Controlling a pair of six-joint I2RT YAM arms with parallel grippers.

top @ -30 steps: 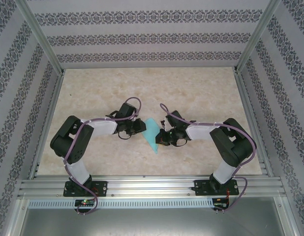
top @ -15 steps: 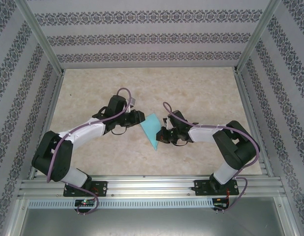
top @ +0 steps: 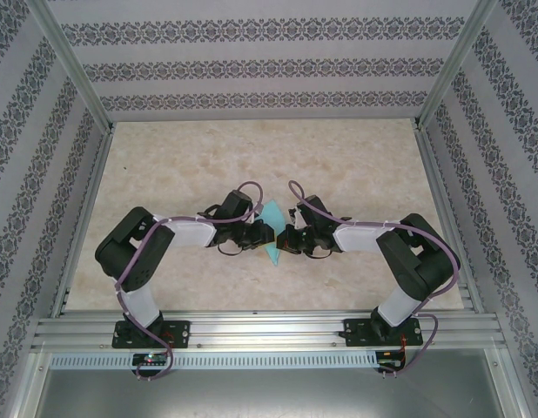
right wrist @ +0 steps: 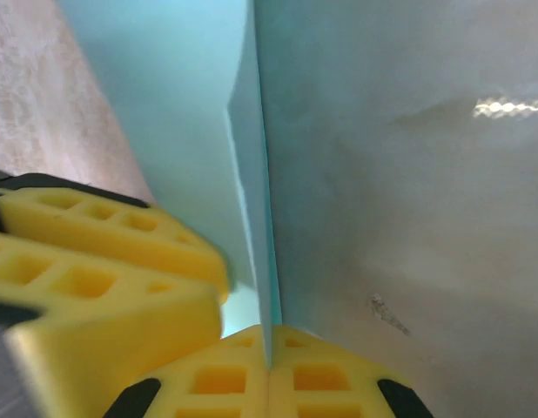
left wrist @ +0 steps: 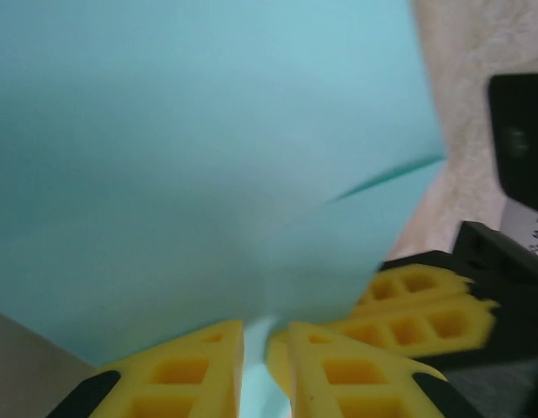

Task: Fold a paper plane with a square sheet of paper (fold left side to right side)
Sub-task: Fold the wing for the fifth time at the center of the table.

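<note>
Fingers [right wrist: 332,383] of right gripper [top: 285,240] clamp folded paper [top: 272,214] edge; left gripper [top: 261,234] is part open alongside, over table [top: 339,157].

Beige marbled table [top: 339,157]; turquoise paper plane [top: 270,219] over its middle, contact with it unclear

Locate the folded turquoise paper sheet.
In the top view, the folded turquoise paper sheet is at the middle of the beige table, held by the right gripper on its right, with the left gripper part open over its left side.
</note>
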